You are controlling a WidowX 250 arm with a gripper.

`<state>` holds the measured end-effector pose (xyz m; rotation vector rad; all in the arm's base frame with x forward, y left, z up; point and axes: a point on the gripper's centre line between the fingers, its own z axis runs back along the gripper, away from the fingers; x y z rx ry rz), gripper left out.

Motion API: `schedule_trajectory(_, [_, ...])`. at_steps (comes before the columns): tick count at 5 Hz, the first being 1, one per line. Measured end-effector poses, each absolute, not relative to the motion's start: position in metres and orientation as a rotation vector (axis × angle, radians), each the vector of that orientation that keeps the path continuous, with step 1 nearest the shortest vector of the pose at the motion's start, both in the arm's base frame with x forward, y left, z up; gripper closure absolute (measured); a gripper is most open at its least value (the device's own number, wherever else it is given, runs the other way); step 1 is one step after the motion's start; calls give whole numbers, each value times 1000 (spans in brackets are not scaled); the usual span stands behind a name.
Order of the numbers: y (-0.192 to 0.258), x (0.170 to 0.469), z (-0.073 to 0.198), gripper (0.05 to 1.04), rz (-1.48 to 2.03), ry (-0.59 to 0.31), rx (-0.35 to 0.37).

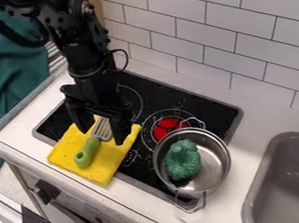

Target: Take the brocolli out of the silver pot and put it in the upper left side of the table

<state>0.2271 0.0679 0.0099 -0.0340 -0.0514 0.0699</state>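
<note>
From my seat at the controls, the biggest thing I see is the far wall (168, 11), smooth white rectangular tiles with thin dark joints. Below it runs the pale, flat counter (263, 116). Set into that is a glossy black cooktop (171, 94) with fine printed rings and a solid red patch (166, 128). At the near right I have a grey sink (257, 182) with rounded corners; at the left, green fabric (8, 83) hangs in soft folds. A matte yellow cloth (103, 171), roughly square, lies across the cooktop's near left edge. The pot (215, 159) is round, shiny silver metal with wire loop handles, at the cooktop's near right. My black gripper (102, 135) hangs over the yellow cloth, its fingers spread wide with nothing clamped. The bumpy, dark green broccoli (183, 160) sits inside the pot. Smallest is a spatula (87, 152) on the cloth, slotted head between my fingers in this view; whether they touch it, I can't tell.
</note>
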Motion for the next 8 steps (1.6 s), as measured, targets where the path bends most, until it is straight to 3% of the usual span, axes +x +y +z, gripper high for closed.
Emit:
schedule_trajectory(1, [66, 222, 5, 82, 73, -28, -46])
schedule_trajectory(2, [56, 225, 11, 83, 54, -61, -67])
schedule_trajectory(4, [4, 208, 46, 82, -52, -153, -51])
schedule_trajectory(5, [-18, 208, 36, 83, -109, -124, -44])
schedule_trajectory(6, [-34, 221, 13, 82, -151, -111, -47])
schedule_trajectory(8, [-50, 258, 1, 83, -225, -109, -8])
